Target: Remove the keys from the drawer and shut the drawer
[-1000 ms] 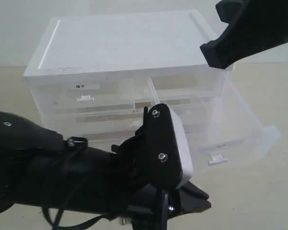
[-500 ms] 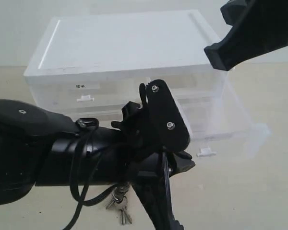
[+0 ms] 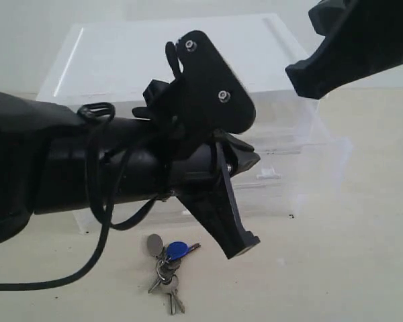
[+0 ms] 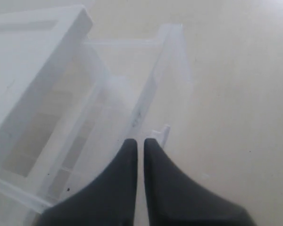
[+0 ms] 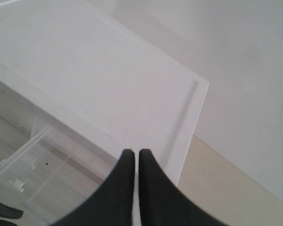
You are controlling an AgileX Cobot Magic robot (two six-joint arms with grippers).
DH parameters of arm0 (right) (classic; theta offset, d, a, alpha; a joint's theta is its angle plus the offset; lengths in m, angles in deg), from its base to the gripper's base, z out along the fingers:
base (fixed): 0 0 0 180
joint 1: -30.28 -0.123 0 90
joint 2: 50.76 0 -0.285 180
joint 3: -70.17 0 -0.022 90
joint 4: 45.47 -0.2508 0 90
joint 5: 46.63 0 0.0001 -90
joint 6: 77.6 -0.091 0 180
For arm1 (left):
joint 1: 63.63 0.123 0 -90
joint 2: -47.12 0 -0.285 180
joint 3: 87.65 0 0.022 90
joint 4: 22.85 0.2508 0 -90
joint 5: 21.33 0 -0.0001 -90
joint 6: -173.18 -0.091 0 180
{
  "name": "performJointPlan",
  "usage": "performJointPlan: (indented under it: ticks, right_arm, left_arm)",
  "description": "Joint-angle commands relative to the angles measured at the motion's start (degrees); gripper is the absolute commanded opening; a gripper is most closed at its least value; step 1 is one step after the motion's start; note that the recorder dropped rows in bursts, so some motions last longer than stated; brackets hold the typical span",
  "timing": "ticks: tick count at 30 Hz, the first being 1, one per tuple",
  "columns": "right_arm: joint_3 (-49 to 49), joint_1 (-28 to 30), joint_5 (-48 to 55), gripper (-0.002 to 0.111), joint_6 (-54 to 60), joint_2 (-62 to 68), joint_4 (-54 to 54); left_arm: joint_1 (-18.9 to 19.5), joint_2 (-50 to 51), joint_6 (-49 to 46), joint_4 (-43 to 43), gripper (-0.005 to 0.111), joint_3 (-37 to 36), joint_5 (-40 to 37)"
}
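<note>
Translucent drawer (image 3: 302, 171) further in than half second ago, still partly open. Keys (image 3: 166, 263) out on table (image 3: 336, 268), lower centre. Left fingers (image 4: 126, 162) pressed together at drawer front; right fingers (image 5: 126, 165) also together, but up by cabinet top.

beige table (image 3: 342, 268) bears keys (image 3: 166, 265) and drawer cabinet (image 3: 161, 60).

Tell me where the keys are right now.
The keys lie on the table at the bottom centre of the exterior view, in front of the drawer cabinet and just left of the left pincer there.
</note>
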Motion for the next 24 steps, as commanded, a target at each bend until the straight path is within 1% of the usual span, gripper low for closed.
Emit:
performJointPlan:
  ticks: [1,5,9,12,15,19,24]
  right_arm:
    - [0.3,0.1,0.1,0.000,0.3,-0.4,0.2]
    - [0.3,0.1,0.1,0.000,0.3,-0.4,0.2]
    - [0.3,0.1,0.1,0.000,0.3,-0.4,0.2]
    - [0.3,0.1,0.1,0.000,0.3,-0.4,0.2]
    - [0.3,0.1,0.1,0.000,0.3,-0.4,0.2]
    - [0.3,0.1,0.5,0.000,0.3,-0.4,0.0]
    - [-1.1,0.1,-0.3,0.000,0.3,-0.4,0.2]
  left_arm:
    - [0.8,-0.5,0.8,-0.4,0.005,0.8,0.4]
    - [1.2,-0.9,1.1,-0.4,0.005,0.8,-0.5]
    - [0.3,-2.9,1.8,-0.5,0.005,0.8,-10.4]
    - [-1.8,-4.0,1.0,-0.3,0.005,0.8,-12.4]
    - [-3.7,-3.4,1.0,0.2,0.005,0.2,-10.2]
    - [-4.1,0.1,1.0,0.1,0.005,-2.3,-8.7]
    - [-4.1,5.3,1.0,0.3,0.005,-3.2,-1.1]
